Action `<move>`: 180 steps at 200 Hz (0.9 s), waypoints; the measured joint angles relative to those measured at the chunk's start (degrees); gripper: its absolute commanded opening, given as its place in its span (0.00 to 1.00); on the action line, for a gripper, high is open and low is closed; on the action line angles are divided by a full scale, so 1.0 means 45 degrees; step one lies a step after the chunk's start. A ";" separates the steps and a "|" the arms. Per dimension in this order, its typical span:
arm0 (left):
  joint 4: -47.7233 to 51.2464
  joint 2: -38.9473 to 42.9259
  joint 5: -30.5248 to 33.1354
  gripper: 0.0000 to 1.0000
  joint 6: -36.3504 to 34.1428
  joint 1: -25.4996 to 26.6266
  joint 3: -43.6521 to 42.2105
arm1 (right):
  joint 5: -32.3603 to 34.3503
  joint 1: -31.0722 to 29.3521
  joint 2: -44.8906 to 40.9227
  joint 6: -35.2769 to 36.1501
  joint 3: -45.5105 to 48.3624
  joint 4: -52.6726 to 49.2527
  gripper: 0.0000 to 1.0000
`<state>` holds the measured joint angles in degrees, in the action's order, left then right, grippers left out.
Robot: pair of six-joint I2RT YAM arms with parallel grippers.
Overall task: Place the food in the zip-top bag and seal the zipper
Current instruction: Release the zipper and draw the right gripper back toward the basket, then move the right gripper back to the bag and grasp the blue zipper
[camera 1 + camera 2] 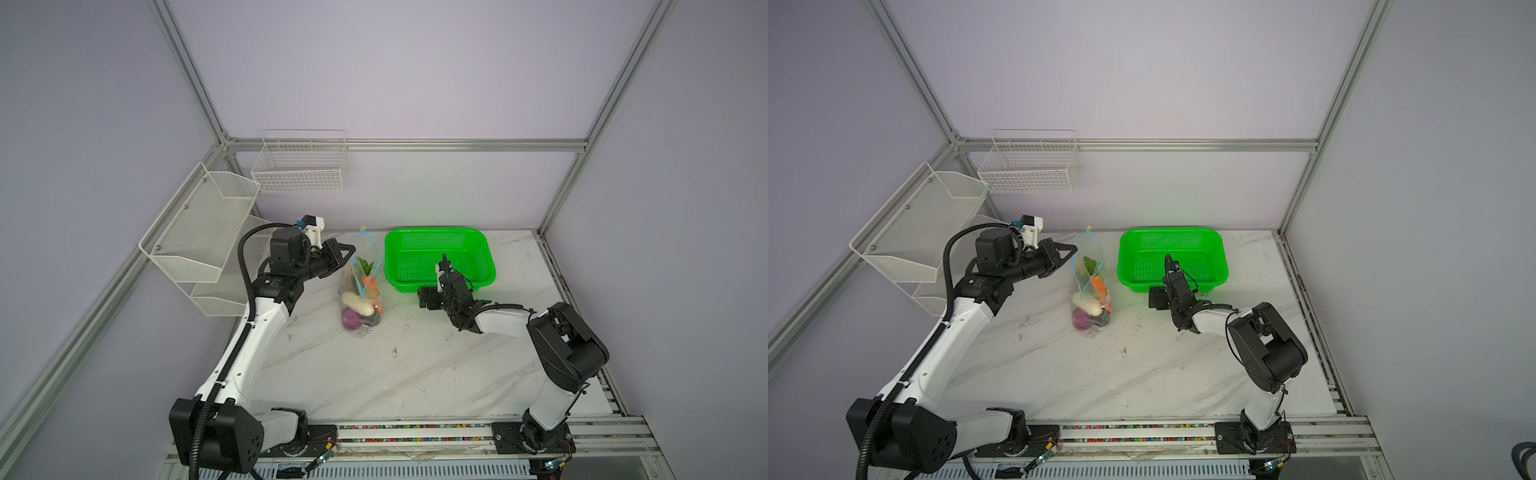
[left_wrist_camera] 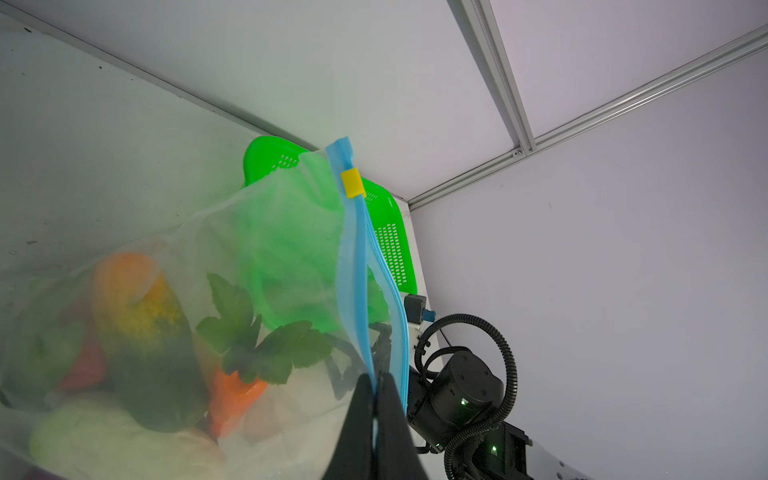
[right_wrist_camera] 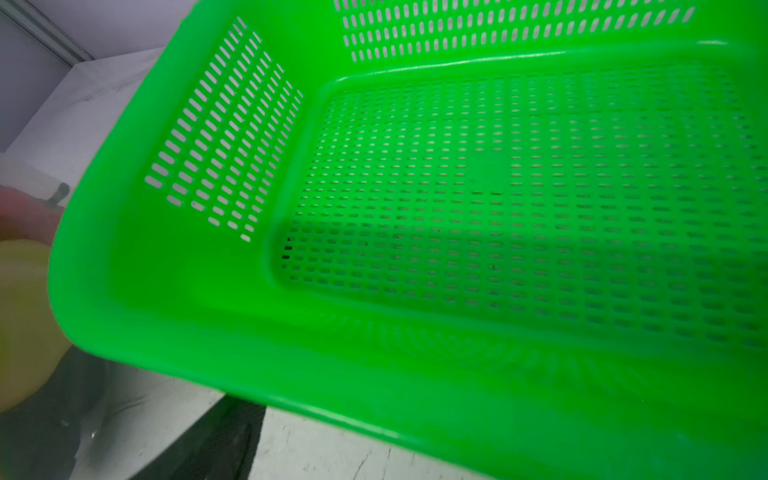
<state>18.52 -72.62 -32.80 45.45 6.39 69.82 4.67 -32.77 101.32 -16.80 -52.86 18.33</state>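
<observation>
Clear stuffed bag [image 1: 360, 291], zipper [image 2: 351, 266] apparently open

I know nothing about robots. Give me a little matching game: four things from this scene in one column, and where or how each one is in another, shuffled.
1. left gripper
2. yellow slider tab
3. purple onion
4. green basket

A. holds no food
B. near the far end of the zipper
C. shut on the zipper
D. inside the zip-top bag, at its bottom

Pairs: 1-C, 2-B, 3-D, 4-A
</observation>
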 measured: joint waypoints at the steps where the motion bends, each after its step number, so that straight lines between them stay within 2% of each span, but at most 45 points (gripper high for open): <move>1: 0.0000 0.0000 0.0000 0.00 0.0000 0.0000 0.0000 | -0.0005 0.0010 0.0015 0.0010 -0.0039 0.0005 0.91; 141: -0.0005 0.0000 0.0005 0.00 0.0000 0.0000 0.0000 | -0.0743 0.0646 0.2263 0.0665 -0.2827 -0.0170 0.92; 161: -0.0005 0.0000 0.0000 0.00 0.0000 0.0000 0.0000 | -0.0976 0.0699 0.2283 0.0437 -0.3347 -0.1054 0.88; 180: -0.0005 0.0000 -0.0005 0.00 0.0005 0.0000 0.0000 | -0.1831 0.0699 0.1506 -0.0554 -0.3429 -0.2103 0.84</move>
<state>18.50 -72.62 -32.82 45.47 6.39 69.82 -3.57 -29.63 108.09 -19.29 -68.29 8.86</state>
